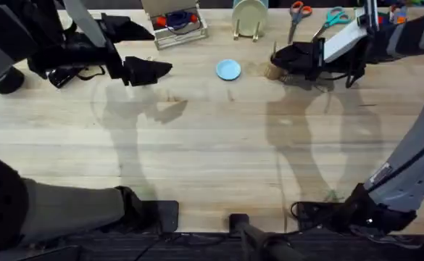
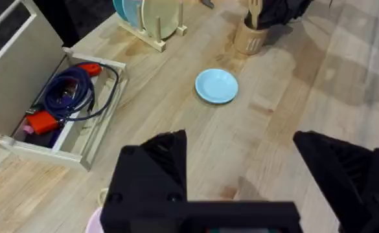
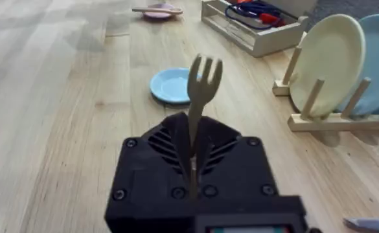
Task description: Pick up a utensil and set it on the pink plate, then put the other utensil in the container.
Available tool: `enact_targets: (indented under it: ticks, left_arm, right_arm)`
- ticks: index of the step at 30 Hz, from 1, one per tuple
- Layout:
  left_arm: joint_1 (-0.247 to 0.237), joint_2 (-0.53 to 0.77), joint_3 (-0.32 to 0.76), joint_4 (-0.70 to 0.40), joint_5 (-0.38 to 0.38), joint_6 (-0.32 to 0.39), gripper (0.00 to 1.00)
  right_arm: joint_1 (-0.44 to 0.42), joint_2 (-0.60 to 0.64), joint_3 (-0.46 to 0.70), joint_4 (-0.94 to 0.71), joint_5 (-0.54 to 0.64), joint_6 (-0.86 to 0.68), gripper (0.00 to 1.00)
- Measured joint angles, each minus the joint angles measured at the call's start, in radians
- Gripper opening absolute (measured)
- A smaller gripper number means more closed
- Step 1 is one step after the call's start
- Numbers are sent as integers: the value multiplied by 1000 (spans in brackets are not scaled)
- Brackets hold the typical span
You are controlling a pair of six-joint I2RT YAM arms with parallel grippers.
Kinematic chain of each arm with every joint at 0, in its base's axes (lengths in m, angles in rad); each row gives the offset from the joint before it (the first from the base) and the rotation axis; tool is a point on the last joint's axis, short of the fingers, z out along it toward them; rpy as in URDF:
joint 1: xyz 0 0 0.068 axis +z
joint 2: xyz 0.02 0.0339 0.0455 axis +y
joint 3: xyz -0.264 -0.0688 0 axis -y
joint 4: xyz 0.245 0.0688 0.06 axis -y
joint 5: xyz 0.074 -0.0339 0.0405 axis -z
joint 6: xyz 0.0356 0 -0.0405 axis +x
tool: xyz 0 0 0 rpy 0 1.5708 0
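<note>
Right wrist view, fork (image 3: 202,90) upright in closed jaws, left jaws apart

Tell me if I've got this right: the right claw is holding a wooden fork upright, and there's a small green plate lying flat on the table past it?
Nearly. The right gripper does hold the fork upright, but the small plate lying flat beyond it is light blue, not green, as the right wrist view shows.

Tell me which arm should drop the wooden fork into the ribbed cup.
Right. The right gripper is shut on the wooden fork, tines up, and hovers beside the ribbed cup. The left gripper is open and sits across the table near the pink plate.
</note>
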Motion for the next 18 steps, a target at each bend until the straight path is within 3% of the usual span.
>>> enact_targets:
  ticks: [9, 18]
  left_arm:
    - [0, 0, 0, 0, 0, 2, 994]
    - [0, 0, 0, 0, 0, 2, 993]
  right_arm:
    - [0, 0, 0, 0, 1, 2, 279]
    - [0, 0, 0, 0, 1, 8, 369]
